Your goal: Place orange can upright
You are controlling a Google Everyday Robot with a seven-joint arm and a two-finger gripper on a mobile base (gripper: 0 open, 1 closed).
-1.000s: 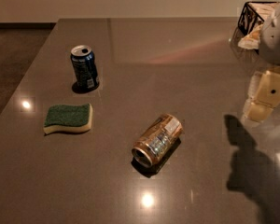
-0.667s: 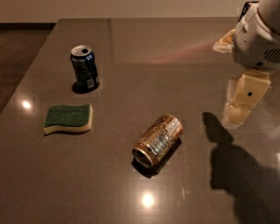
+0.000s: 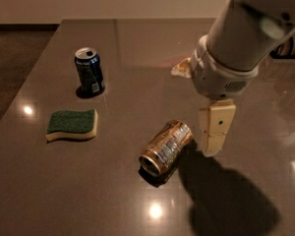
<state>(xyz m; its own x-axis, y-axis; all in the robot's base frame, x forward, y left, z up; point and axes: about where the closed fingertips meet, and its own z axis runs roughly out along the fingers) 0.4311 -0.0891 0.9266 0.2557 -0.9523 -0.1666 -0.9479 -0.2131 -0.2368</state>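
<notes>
The orange can [image 3: 166, 148] lies on its side near the middle of the dark table [image 3: 137, 43], its silver top pointing to the front left. My gripper [image 3: 212, 149] hangs from the big white arm [image 3: 236, 48] that comes in from the upper right. It points down, just to the right of the can and very close to it, a little above the table. It holds nothing that I can see.
A dark blue can [image 3: 89, 72] stands upright at the back left. A green and yellow sponge [image 3: 72, 124] lies in front of it. A dark wire basket [image 3: 291, 45] shows at the right edge behind the arm. The table's left edge runs along a brown floor.
The arm has swung in from the right edge toward the middle and come down, so the gripper now hangs right beside the orange can. The can, blue can and sponge have not moved.
</notes>
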